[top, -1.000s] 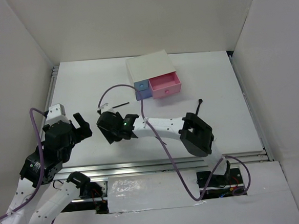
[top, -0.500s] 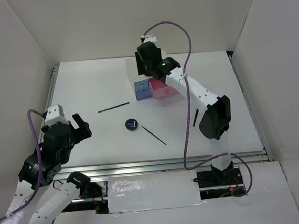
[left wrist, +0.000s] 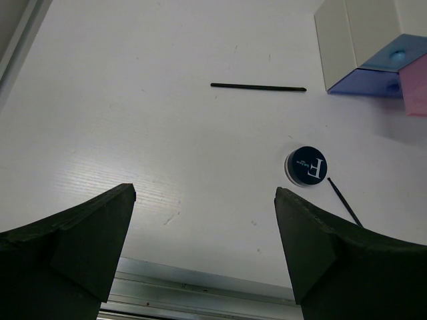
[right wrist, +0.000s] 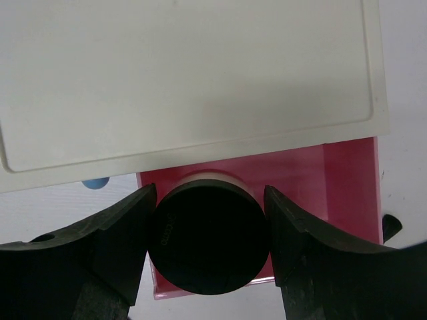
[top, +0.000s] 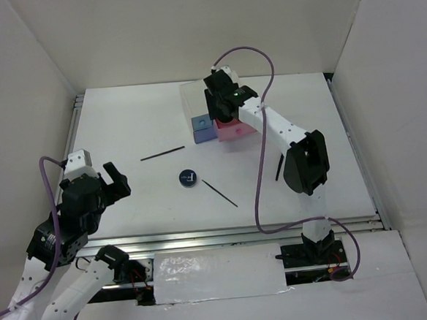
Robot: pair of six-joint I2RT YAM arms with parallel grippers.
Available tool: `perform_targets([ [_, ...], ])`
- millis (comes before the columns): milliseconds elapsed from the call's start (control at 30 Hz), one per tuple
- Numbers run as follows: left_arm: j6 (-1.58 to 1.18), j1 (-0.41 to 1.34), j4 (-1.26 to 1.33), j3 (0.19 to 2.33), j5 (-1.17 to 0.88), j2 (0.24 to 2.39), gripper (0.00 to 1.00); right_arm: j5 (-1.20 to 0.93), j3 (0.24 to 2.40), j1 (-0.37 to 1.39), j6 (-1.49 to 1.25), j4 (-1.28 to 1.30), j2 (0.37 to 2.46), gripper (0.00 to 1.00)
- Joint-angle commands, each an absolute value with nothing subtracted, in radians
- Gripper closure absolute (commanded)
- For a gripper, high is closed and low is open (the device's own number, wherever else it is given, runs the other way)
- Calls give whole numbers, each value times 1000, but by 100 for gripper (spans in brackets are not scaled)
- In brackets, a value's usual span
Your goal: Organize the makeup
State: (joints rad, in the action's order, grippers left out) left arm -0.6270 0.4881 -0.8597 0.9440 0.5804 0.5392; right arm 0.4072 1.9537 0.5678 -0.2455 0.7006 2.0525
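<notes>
Right claw is clamped on a plain black compact, one finger pressed to each side of the round case, and it's holding it right over the pink drawer. That drawer is pulled out from under the white box. Whether the compact touches the drawer floor or hangs just above it, I can't tell from the wrist view. From overhead, the right arm stretches far across the desk to the back, where the box sits, and the blue drawer is just left of the pink one.

Over to the left claw: jaws spread wide, nothing between them, hovering above bare desk near the front left edge.

Loose makeup out on the desk now. The marked compact, round and black with a white mark on its lid, lies flat near the middle, well apart from both claws. A thin black stick lies up and to its left, between the compact and the box, touching neither. A second thin stick lies diagonally just right of the marked compact, its near end close to the rim, though contact is too fine to call. A third dark stick peeks out beside the right arm's elbow, partly hidden by it.
</notes>
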Motion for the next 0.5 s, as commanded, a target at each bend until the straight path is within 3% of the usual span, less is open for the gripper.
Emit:
perform_targets([
  [0,-600,483,-819,946,581,537,1,399,1947,569,-256,695,2048,47],
  [67,-600,483,-816,945,581,532,1,397,1936,569,-264,698,2048,42],
  [200,-598,483,-815,945,580,534,1,399,1917,571,-268,693,2033,12],
  [300,-597,483,-816,946,577,538,1,405,1933,569,-267,709,2026,4],
  [467,-597,483,-815,945,575,538,1,404,1953,575,-282,736,1962,2],
])
